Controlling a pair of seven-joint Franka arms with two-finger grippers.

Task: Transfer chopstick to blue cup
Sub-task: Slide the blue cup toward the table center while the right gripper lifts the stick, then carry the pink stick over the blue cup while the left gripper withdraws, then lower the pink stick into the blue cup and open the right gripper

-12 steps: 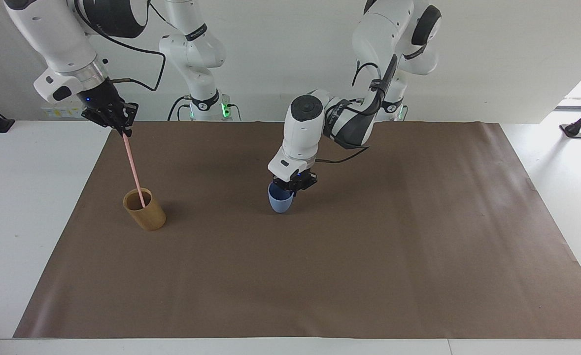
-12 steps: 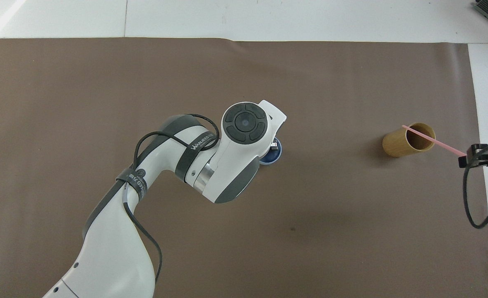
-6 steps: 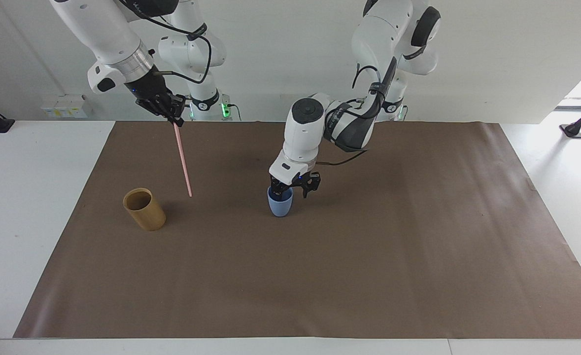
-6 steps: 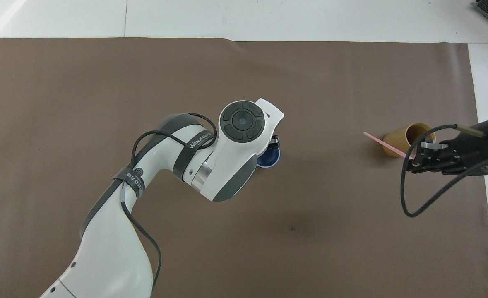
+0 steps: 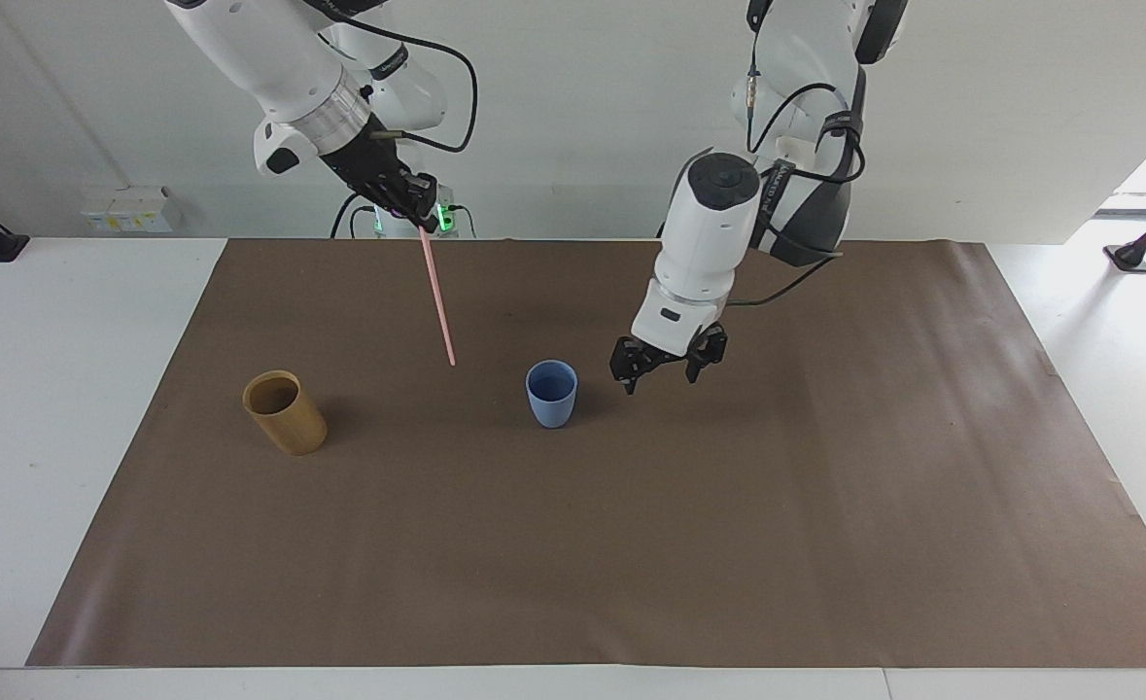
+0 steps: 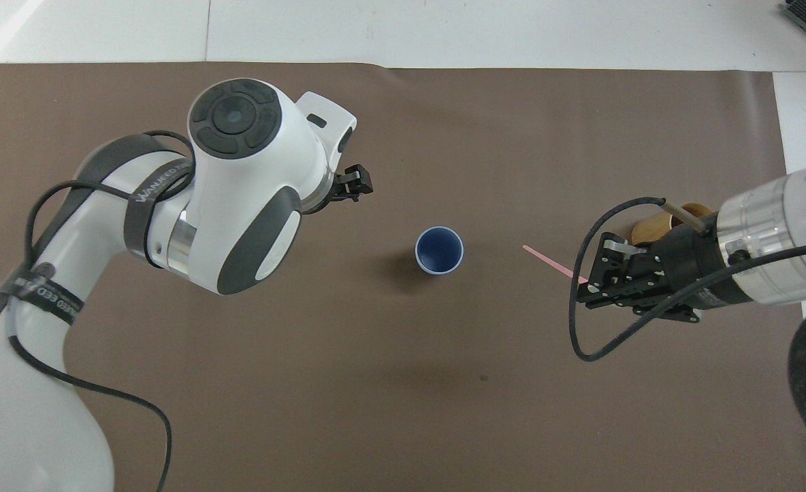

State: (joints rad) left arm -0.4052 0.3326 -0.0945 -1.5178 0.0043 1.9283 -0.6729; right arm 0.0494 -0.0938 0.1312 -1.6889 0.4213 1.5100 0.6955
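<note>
The pale pink chopstick [image 5: 438, 301] hangs slanted from my right gripper [image 5: 422, 222], which is shut on its upper end. Its lower tip is in the air over the mat, between the tan cup and the blue cup [image 5: 552, 394]. From overhead the chopstick [image 6: 549, 262] pokes out of the right gripper [image 6: 588, 287] toward the blue cup [image 6: 439, 250]. That cup stands upright and empty near the mat's middle. My left gripper [image 5: 660, 379] hovers open beside it, toward the left arm's end, touching nothing. In the overhead view only the tips of the left gripper [image 6: 358, 184] show past the wrist.
A tan bamboo-coloured cup [image 5: 285, 413] stands empty toward the right arm's end of the brown mat [image 5: 825, 486]. In the overhead view the right wrist hides most of the tan cup [image 6: 649, 229].
The right gripper lifted the chopstick out of the tan cup and carried it toward the blue cup. The left gripper opened, let go of the blue cup, and rose away toward its own end.
</note>
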